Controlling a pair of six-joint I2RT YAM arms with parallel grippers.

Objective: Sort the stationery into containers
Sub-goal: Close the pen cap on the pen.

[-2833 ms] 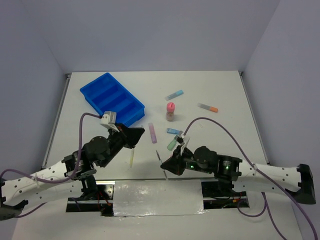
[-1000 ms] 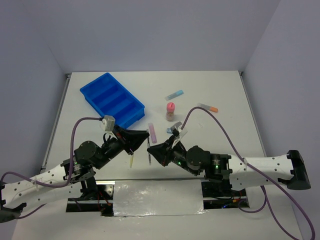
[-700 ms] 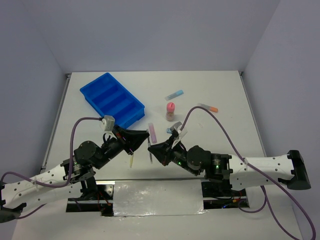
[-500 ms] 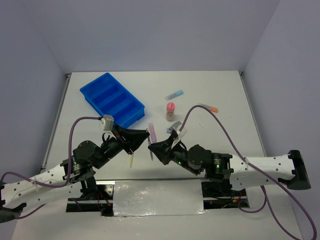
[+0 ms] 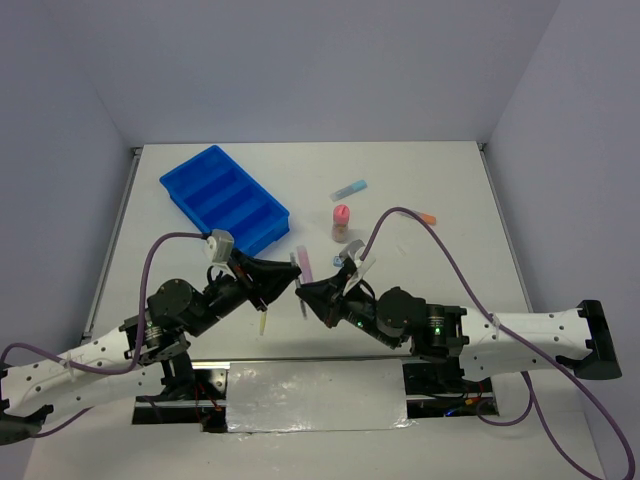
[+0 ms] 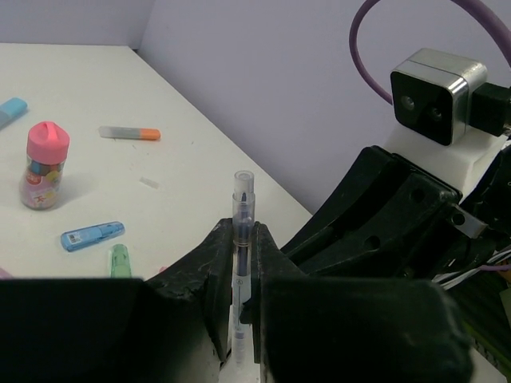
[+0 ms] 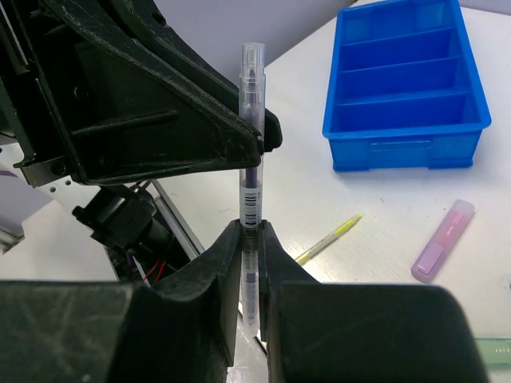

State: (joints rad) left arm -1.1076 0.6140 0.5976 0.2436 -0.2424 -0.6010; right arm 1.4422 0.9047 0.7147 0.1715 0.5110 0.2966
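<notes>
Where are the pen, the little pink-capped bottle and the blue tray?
pen (image 7: 252,80), right wrist view, on its clear upper end.
pink-capped bottle (image 6: 41,169), left wrist view, on its see-through body.
blue tray (image 7: 399,148), right wrist view, on its near outer wall.

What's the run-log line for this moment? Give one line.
left gripper: shut on pen | right gripper: shut on pen | pen: mid-air between arms | blue tray: looks empty
</notes>
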